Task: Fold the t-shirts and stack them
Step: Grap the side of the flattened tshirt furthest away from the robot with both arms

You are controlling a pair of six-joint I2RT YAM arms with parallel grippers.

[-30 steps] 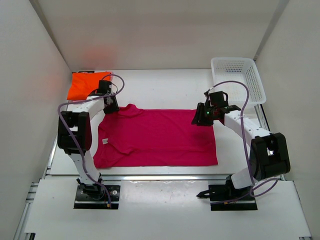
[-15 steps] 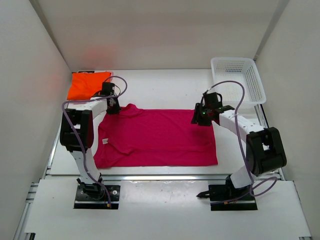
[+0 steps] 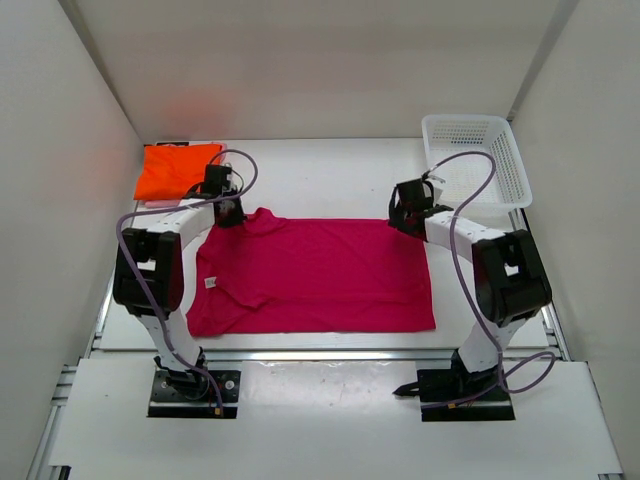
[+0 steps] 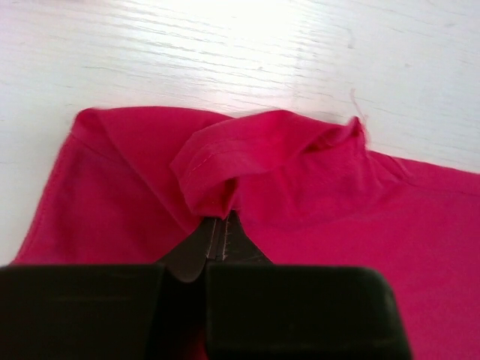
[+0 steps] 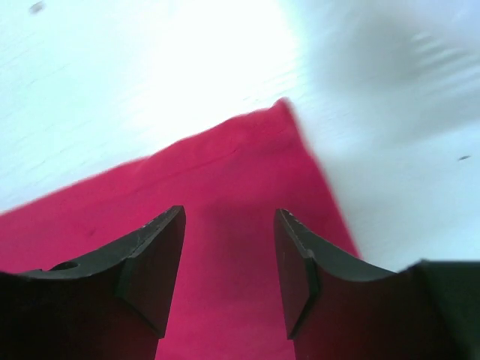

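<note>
**Left fingers (image 4: 292, 307) pinch the magenta t-shirt (image 3: 320, 275); right fingers (image 5: 150, 270) stand wide over its far corner**

The magenta t-shirt lies spread flat on the white counter (image 3: 330, 180). Most of its cloth is on the near side of both pairs of fingers and fills the stretch between them. A small white label (image 3: 210, 282) shows on the shirt, nearer than the left fingers and slightly to their left.

The left fingers (image 3: 228, 212) are closed tight at the shirt's far left corner. In the left wrist view their tips meet on the cloth (image 4: 337, 202). Just ahead of the tips a hemmed fold bunches up off the counter, with bare counter beyond it.

The right fingers (image 3: 405, 215) are at the shirt's far right corner, spread well apart and holding nothing. In the right wrist view, red cloth (image 5: 225, 247) fills the gap between them. The corner's point lies just ahead of them and bare counter shows beyond it. Whether the tips touch the cloth cannot be told.

Farther back, the orange t-shirt (image 3: 175, 170) lies folded beyond the left fingers and to their left, apart from the magenta one. A white mesh basket (image 3: 512, 165) stands beyond the right fingers and to their right, by the far right corner of the counter.
</note>
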